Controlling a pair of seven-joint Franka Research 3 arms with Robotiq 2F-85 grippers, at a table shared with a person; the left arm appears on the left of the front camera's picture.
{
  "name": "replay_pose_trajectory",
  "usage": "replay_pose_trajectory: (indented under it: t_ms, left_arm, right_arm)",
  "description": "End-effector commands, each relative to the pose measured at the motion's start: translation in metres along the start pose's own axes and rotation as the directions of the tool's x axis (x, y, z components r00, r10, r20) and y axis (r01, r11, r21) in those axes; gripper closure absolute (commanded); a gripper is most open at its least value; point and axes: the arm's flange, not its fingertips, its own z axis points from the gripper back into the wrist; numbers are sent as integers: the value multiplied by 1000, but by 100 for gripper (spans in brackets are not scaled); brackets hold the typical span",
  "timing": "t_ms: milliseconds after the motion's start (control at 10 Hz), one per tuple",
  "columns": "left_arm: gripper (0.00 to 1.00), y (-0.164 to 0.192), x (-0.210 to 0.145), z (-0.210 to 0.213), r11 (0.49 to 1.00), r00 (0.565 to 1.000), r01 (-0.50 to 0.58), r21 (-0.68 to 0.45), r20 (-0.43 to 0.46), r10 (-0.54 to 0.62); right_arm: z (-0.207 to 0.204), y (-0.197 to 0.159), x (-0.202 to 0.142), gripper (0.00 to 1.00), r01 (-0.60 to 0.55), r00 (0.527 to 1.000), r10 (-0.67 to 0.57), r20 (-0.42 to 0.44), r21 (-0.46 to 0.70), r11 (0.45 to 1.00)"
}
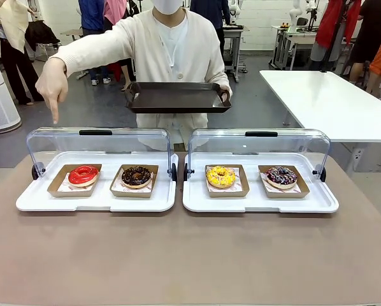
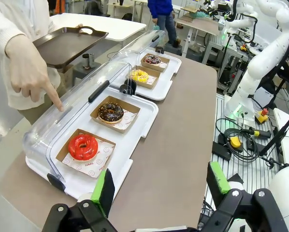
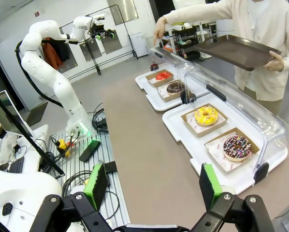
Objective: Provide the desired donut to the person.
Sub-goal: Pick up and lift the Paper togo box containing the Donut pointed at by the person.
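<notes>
**Red donut chosen, not yet picked**

Front view: the person (image 1: 171,44) holds a dark tray (image 1: 176,97) in one hand. The other hand (image 1: 52,83) points straight down over the red donut (image 1: 83,174). That donut sits in a card boat at the outer end of the left case (image 1: 25,203), whose lid is raised. I judge you are at the choosing step, with nothing lifted so far.

Left wrist view: your left gripper (image 2: 160,186) has its fingers spread with nothing between them. It is near the end of the case where the red donut (image 2: 83,146) lies. The next move looks like this arm's: reach in under the raised lid, grip the donut or its boat, then carry it to the tray. The donut lies flat with its hole up. As a ring it has no long axis, so your approach angle is free.

Right wrist view: your right gripper (image 3: 153,183) is also spread and empty. The red donut (image 3: 162,76) is well apart from it, in the far case.
</notes>
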Motion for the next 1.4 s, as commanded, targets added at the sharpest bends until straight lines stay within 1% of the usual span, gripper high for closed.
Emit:
replay_pose_trajectory:
  t_ms: [0, 200, 300, 400, 500, 600, 700, 800, 900, 1000, 1100, 1300]
  left_arm:
    - [0, 0, 1, 1, 1000, 1000, 10, -4, 17, -9]
    - [0, 0, 0, 0, 1000, 1000, 0, 0, 0, 0]
    - [0, -1, 7, -14, 999, 994, 40, 32, -105, -36]
    - [0, -5, 17, -36, 990, 957, 123, 70, -274, -100]
    - [0, -12, 27, -68, 972, 883, 215, 95, -444, -152]
    - [0, -19, 34, -101, 943, 813, 304, 134, -553, -184]
    - [0, -26, 36, -135, 911, 721, 395, 117, -654, -228]
    - [0, -32, 31, -169, 876, 614, 476, 77, -743, -268]
    - [0, -39, 21, -204, 845, 511, 534, 28, -807, -297]
    - [0, -40, 13, -229, 832, 448, 554, -12, -839, -310]
    - [0, -37, 10, -249, 845, 414, 530, -74, -847, -334]
    - [0, -22, 11, -276, 861, 389, 490, -134, -850, -354]
  right_arm:
    - [1, -1, 0, 0, -14, 1000, 14, 16, 8, 1000]
    - [1, -1, 0, 0, -14, 1000, 14, 16, 8, 1000]
    - [1, -1, 0, 0, -14, 1000, 14, 16, 8, 1000]
    - [1, -1, 0, 0, -14, 1000, 14, 16, 8, 1000]
    - [1, -1, 0, 0, -14, 1000, 14, 16, 8, 1000]
    - [1, -1, 0, 0, -14, 1000, 14, 16, 8, 1000]
    - [1, -1, 0, 0, -14, 1000, 14, 16, 8, 1000]
    - [1, -1, 0, 0, -14, 1000, 14, 16, 8, 1000]
    - [1, -1, 0, 0, -14, 1000, 14, 16, 8, 1000]
    - [1, -1, 0, 0, -14, 1000, 14, 16, 8, 1000]
    - [1, -1, 0, 0, -14, 1000, 14, 16, 8, 1000]
    - [1, -1, 0, 0, -14, 1000, 14, 16, 8, 1000]
